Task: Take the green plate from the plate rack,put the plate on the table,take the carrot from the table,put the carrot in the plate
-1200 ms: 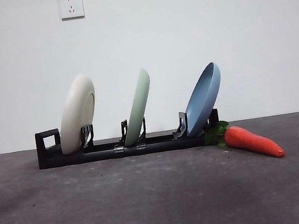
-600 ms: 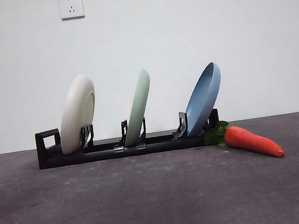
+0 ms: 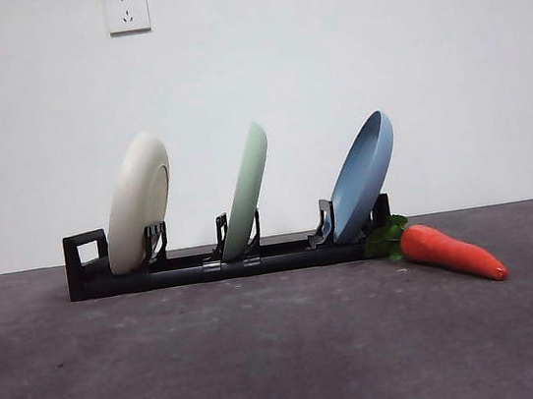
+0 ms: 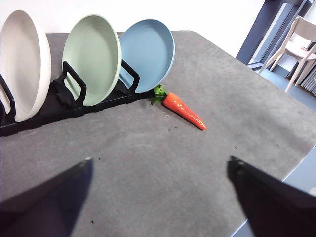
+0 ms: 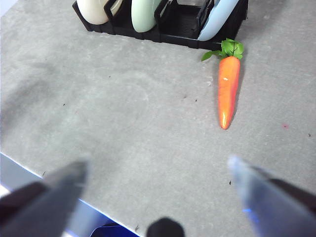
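- Three plates lean in the plate rack (image 3: 216, 264); the green plate (image 3: 246, 192) is slotted in the middle, the carrot (image 3: 450, 251) just beside the rack's end on the table (image 3: 269, 358).
- Left gripper (image 4: 160, 170) — jaws apart, well back, empty.
- Right gripper (image 5: 158, 170) — spread too, near the table's edge, facing the carrot.

Green plate (image 3: 248, 191): pale sage, round, matte, standing on edge and leaning in the middle slot of the plate rack (image 3: 284, 254), a long low black rack with upright prongs and a square loop handle at one end. Carrot (image 3: 450, 251): orange-red, tapered, dark green leaves at the thick end, lying flat on the dark grey bench (image 3: 269, 358) just beside the rack's end opposite the handle, leaves nearest the rack.
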{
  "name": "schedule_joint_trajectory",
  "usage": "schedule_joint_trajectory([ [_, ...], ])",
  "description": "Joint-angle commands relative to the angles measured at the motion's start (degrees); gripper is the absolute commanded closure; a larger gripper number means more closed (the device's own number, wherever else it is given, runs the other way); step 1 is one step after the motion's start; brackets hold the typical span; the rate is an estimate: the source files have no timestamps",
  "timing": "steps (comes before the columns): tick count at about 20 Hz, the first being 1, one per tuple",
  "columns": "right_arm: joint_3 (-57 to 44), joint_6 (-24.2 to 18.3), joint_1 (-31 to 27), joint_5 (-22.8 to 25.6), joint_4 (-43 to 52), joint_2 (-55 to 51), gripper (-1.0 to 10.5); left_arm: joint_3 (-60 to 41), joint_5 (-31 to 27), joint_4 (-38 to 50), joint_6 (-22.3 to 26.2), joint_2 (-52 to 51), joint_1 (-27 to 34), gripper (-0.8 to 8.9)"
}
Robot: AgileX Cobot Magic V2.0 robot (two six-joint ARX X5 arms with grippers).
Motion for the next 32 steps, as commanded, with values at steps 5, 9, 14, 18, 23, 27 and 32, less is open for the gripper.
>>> schedule_joint_trajectory([
  [5,0.0,-0.2,0.2,-0.1,0.1,0.0,3.2,9.0,0.0,3.6,0.6,8.7,-4.6,2.42],
  [9,0.0,0.0,0.2,-0.1,0.1,0.0,3.2,16.2,-4.9,7.7,-0.3,19.4,-12.4,2.43],
  [14,0.0,0.0,0.2,-0.1,0.1,0.0,3.2,22.2,-15.8,17.8,-0.7,34.6,-23.7,2.43],
  [18,0.0,0.0,0.2,-0.1,0.1,0.0,3.2,28.0,-21.1,24.3,-0.7,48.0,-28.2,2.49],
  [23,0.0,0.2,0.2,-0.1,0.1,0.0,3.2,35.5,-27.1,30.0,-0.7,63.9,-30.2,2.51],
  [27,0.0,0.2,0.2,-0.1,0.0,0.0,3.2,39.9,-30.8,35.6,-0.9,72.6,-30.2,2.52],
  [32,0.0,0.2,0.2,0.0,0.0,0.0,3.2,40.6,-32.6,41.6,-0.9,79.1,-30.2,2.57],
])
